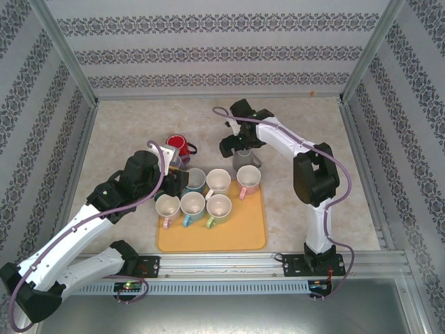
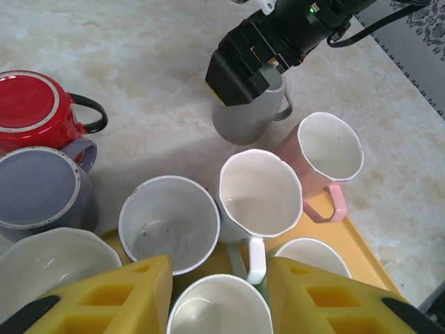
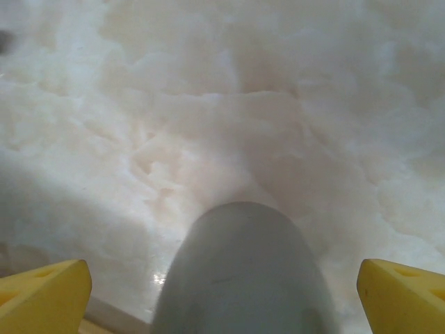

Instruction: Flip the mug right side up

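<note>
A grey mug [image 1: 245, 160] stands on the table just behind the tray, wider end down, so it looks upside down. Its handle [image 2: 286, 104] points right in the left wrist view. My right gripper [image 1: 240, 144] hangs straight over it, open wide. The mug's grey body [image 3: 240, 278] sits between the two yellow fingertips [image 3: 45, 289] without touching either. My left gripper [image 2: 219, 292] is partly open well above the tray's mugs, a white mug's rim [image 2: 219, 309] below the gap. Nothing is held in it.
The yellow tray [image 1: 254, 229] holds several upright mugs, among them a pink one [image 1: 248, 178]. A red mug [image 2: 31, 104] and a lavender mug [image 2: 38, 184] stand upside down on the table behind the tray's left part. Patterned walls enclose the marble table.
</note>
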`<state>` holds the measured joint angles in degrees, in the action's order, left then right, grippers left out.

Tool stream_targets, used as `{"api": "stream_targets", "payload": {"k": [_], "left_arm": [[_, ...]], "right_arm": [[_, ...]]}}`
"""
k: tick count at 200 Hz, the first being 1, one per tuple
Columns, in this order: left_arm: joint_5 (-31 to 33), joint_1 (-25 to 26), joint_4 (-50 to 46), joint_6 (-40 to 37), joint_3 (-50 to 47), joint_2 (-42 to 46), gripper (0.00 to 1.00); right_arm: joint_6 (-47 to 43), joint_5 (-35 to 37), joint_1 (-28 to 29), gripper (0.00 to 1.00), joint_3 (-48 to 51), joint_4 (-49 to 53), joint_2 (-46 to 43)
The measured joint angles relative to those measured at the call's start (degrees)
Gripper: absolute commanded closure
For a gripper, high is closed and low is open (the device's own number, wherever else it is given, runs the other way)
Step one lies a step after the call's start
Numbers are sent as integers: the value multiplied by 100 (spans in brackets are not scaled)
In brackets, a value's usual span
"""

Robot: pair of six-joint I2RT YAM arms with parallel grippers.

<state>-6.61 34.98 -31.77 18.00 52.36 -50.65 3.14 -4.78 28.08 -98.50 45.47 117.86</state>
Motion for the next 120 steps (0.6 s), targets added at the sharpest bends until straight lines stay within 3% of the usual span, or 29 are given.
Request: {"api": "stream_targets", "payload": {"k": [68,120], "left_arm": [[-240,-68,48,4,-13,-92,58],[-393,-136,72,4,-17,-186,58]], "right_arm": [[-706,669,76,5,0,393,-7],[-1364,315,-70,2,0,704,-26]]}}
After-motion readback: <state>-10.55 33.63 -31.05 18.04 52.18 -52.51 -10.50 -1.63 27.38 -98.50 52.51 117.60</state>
